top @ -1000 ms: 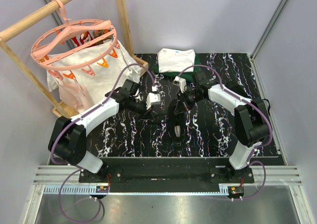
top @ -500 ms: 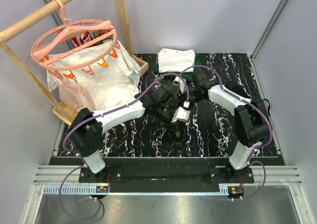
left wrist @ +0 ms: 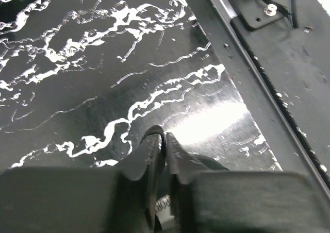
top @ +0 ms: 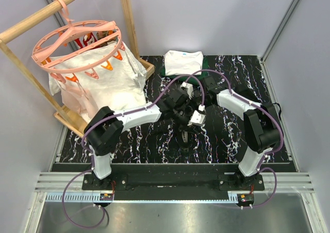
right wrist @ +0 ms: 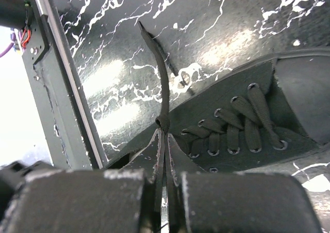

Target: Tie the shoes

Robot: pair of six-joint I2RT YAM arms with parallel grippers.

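Note:
The small black sneaker (top: 184, 131) lies in the middle of the black marbled mat, mostly hidden under both grippers. In the right wrist view its laced eyelets (right wrist: 242, 125) show to the right of my fingers. My right gripper (right wrist: 165, 132) is shut on a black lace (right wrist: 163, 83) whose free end curves up from the fingertips. It is partly hidden under the left arm in the top view (top: 191, 104). My left gripper (top: 196, 123) reaches across over the shoe. In its wrist view its jaws (left wrist: 164, 136) are pressed together on a thin black lace looped at the tip.
Folded white and dark green clothes (top: 182, 63) lie at the back of the mat. A pink round hanger (top: 77, 39) with white cloths hangs on a wooden rack at the left. The mat's edge and metal rail (left wrist: 242, 42) show near the left gripper.
My left arm has swung from left of the shoe across it to the right, crossing over the right gripper. The right arm has hardly moved.

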